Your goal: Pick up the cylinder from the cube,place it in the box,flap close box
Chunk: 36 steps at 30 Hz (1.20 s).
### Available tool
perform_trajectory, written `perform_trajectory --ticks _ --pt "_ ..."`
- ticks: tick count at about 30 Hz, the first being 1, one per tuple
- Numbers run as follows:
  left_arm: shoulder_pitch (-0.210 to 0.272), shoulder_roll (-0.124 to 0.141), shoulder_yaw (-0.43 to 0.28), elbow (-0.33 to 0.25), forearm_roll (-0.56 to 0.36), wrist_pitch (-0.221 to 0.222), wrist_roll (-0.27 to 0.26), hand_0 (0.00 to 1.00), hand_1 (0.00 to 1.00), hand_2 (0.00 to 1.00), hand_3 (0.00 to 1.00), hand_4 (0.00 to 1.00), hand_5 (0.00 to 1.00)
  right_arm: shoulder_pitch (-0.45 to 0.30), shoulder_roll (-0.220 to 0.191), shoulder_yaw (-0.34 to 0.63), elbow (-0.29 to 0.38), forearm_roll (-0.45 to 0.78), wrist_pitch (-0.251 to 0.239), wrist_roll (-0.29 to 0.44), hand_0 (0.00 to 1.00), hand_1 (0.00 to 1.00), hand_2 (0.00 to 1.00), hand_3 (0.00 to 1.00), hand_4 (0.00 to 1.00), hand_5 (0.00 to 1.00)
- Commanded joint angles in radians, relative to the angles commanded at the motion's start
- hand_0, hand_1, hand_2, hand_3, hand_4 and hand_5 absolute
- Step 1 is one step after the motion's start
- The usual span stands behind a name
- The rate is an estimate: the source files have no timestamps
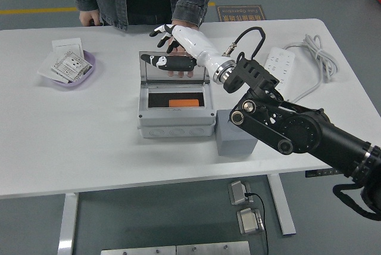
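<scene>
Orange cylinder lies inside open grey box, clear lid upright behind it; right hand above lid, fingers spread, empty; person's hand behind; grey cube just right of box.

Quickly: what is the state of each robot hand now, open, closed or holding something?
Right hand: open, fingers spread, holding nothing, above the raised lid of the box.
Left hand: not in view.
</scene>
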Motion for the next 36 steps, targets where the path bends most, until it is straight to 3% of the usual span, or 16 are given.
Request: perform_trajectory --ticks 7,16,22,23,34,36 --pt "-0.003 0.001 0.002 0.0 0.001 -0.001 0.002 0.613 0.679 0.629 0.628 0.716 0.492 0.054 0.043 0.026 -0.152 0.039 0.005 0.028 0.597 0.474 0.638 0.782 0.837 0.701" --pt "-0.009 -0.001 0.008 0.0 -0.001 -0.002 0.0 0.613 0.679 0.63 0.628 0.716 0.492 0.052 0.08 0.013 -0.333 0.08 0.019 0.056 0.596 0.473 0.638 0.78 0.827 0.7" --pt "-0.008 -0.001 0.006 0.0 0.002 0.0 -0.003 0.613 0.679 0.629 0.627 0.716 0.491 0.045 0.077 0.009 -0.354 0.088 0.026 0.062 0.6 0.482 0.639 0.78 0.823 0.695" --pt "-0.008 -0.002 0.005 0.0 0.003 0.0 -0.003 0.613 0.679 0.629 0.627 0.715 0.489 0.045 0.077 0.007 -0.353 0.09 0.026 0.062 0.642 0.633 0.651 0.689 0.821 0.697" --pt "-0.009 -0.006 0.006 0.0 0.004 0.002 -0.007 0.614 0.679 0.628 0.626 0.715 0.487 0.021 0.054 -0.027 -0.291 0.087 0.028 0.048 0.658 0.65 0.656 0.675 0.819 0.697" --pt "-0.009 -0.007 0.006 0.0 0.004 0.002 -0.008 0.615 0.682 0.63 0.625 0.715 0.486 0.015 0.047 -0.032 -0.276 0.084 0.028 0.045 0.625 0.648 0.655 0.679 0.817 0.698"
